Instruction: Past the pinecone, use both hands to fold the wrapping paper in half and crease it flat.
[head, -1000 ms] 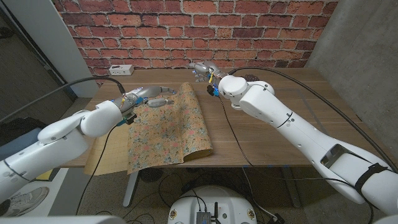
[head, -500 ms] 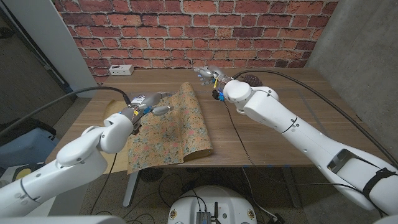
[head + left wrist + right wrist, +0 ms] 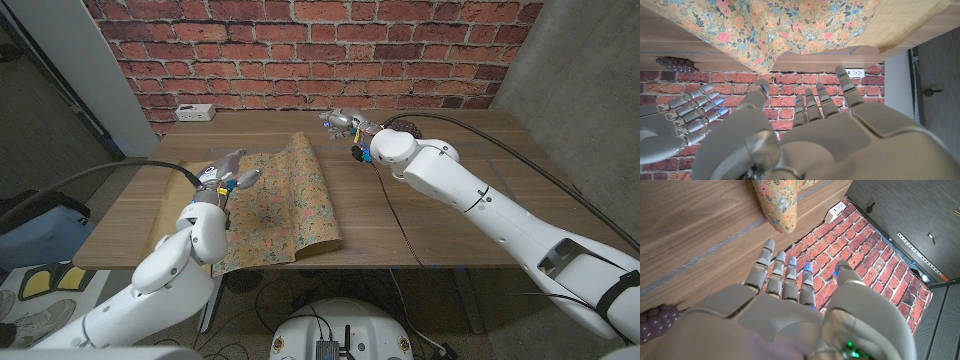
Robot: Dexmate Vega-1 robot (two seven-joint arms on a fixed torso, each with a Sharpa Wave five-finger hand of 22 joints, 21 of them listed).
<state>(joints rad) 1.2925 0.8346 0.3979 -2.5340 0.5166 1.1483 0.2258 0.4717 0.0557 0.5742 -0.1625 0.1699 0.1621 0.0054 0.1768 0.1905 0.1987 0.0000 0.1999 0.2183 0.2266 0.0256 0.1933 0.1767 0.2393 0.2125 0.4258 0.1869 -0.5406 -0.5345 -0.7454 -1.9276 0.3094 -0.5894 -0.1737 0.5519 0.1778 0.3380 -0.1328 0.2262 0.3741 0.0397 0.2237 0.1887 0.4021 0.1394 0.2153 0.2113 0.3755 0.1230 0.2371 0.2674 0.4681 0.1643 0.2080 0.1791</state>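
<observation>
The floral wrapping paper (image 3: 275,200) lies on the wooden table (image 3: 450,210), doubled over, with a raised fold along its right side and its near end hanging over the front edge. My left hand (image 3: 228,176) hovers at the paper's far left part, fingers spread, holding nothing. My right hand (image 3: 345,122) is off the paper to its right at the far end, fingers extended and empty, close to the dark pinecone (image 3: 405,127). The left wrist view shows the paper (image 3: 790,25), the pinecone (image 3: 672,64), my left hand (image 3: 805,130) and my right hand (image 3: 680,117). Past my right hand (image 3: 785,310) are the paper's rolled end (image 3: 777,205) and the pinecone (image 3: 657,325).
A white power strip (image 3: 192,112) lies at the table's far left by the brick wall (image 3: 300,50). A black cable (image 3: 390,210) runs from my right arm across the table to its front edge.
My left arm has swung in toward my body, its hand shifting left and nearer over the paper. My right hand has drifted right, away from the paper's far end toward the pinecone.
</observation>
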